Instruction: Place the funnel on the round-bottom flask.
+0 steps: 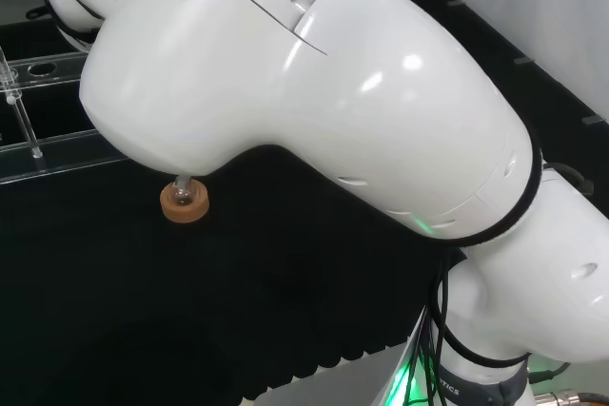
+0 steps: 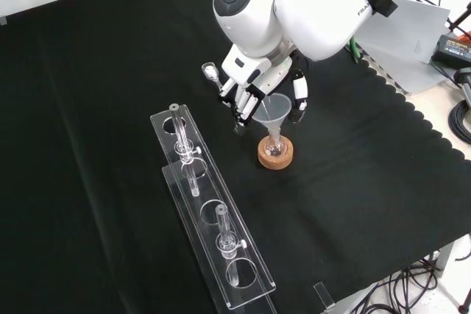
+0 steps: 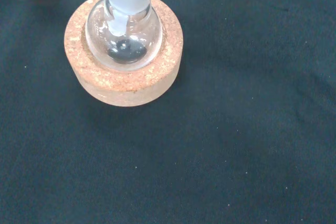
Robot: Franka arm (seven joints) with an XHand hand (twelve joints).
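here the front view shows the funnel [image 2: 276,110] seated in the flask [image 2: 275,146], hand [image 2: 254,90] released around it; wrist view shows flask and cork ring [image 3: 124,74].

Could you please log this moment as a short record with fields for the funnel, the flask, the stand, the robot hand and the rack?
funnel: clear funnel, stem down in the flask's neck
flask: round-bottom flask, upright on its stand
stand: cork ring on the black cloth
robot hand: robot hand at the funnel's rim; contact unclear
rack: one clear rack left of the flask in the front view
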